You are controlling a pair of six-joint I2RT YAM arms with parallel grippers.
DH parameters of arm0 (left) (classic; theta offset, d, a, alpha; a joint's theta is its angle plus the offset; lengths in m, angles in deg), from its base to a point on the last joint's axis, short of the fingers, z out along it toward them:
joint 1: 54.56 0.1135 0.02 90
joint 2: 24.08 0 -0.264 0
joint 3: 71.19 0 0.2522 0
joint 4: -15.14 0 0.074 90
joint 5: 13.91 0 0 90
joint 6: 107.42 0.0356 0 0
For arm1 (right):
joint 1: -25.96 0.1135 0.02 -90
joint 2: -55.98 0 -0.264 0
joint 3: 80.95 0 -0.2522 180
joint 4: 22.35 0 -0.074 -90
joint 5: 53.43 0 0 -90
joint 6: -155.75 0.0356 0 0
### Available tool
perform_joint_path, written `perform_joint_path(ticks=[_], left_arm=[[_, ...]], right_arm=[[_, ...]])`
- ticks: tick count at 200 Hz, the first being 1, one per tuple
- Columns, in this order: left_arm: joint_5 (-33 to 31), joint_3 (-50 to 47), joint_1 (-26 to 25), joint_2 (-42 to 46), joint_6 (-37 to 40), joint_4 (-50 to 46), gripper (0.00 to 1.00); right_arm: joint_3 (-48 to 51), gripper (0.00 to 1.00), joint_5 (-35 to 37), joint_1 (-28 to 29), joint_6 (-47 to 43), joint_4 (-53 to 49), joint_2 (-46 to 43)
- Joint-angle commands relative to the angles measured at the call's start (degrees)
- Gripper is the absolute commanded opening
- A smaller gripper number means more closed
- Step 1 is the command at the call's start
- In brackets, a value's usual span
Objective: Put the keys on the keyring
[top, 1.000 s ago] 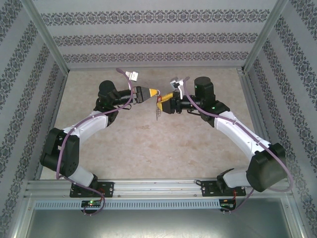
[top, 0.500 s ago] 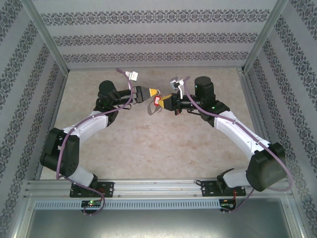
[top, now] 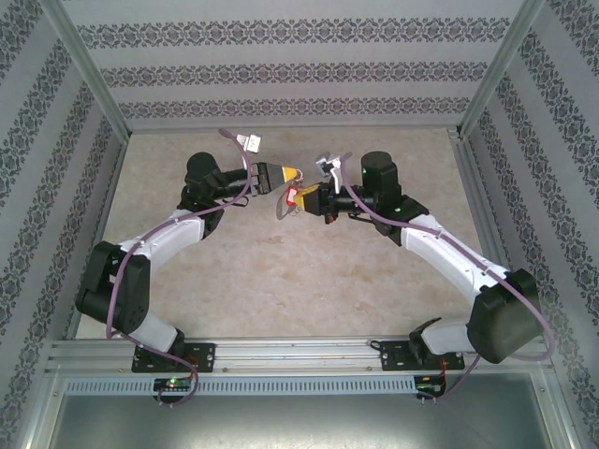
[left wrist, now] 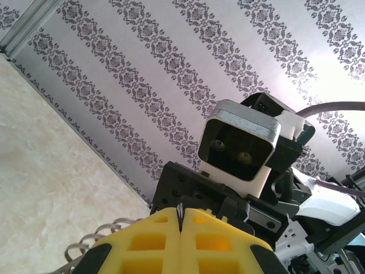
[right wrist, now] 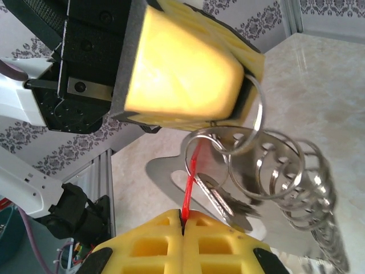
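Left gripper (top: 291, 173): raised above the far half of the table (top: 281, 299), about midway between its left and right edges, pointing toward the right arm. Its yellow fingers (left wrist: 159, 242) meet with no gap in the left wrist view. In the right wrist view they are clamped on one of the small rings (right wrist: 285, 165) of the keyring (right wrist: 165, 177), which hangs below them clear of the table.

Right gripper (top: 303, 195): faces the left one, tips just beside it. Its jaws are pressed together on the red tag (right wrist: 190, 182) of the keys (right wrist: 218, 201); the tag shows edge-on as a thin red strip rising from the seam between the pads.

Keys: held in the air, not on the table. The silver key lies against the flat grey plate of the keyring, just above the right fingers. The top of the tag reaches a ring near the left gripper's pad; whether it is threaded through that ring cannot be told.

Keyring: the row of rings fans out toward the right edge of the right wrist view, plate tilted
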Motion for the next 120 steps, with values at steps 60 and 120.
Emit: perform_joint_path(ticks=[60, 120], left_arm=[[-3.1, -0.5, 0.3, 3.0, 1.9, 3.5, 0.0], [-3.2, -0.5, 0.3, 2.7, 0.8, 5.9, 0.0]], right_arm=[[0.0, 0.08, 2.4, 2.7, 0.7, -1.2, 2.2], [8.2, 0.31, 4.8, -4.8, 3.1, 0.4, -9.9]])
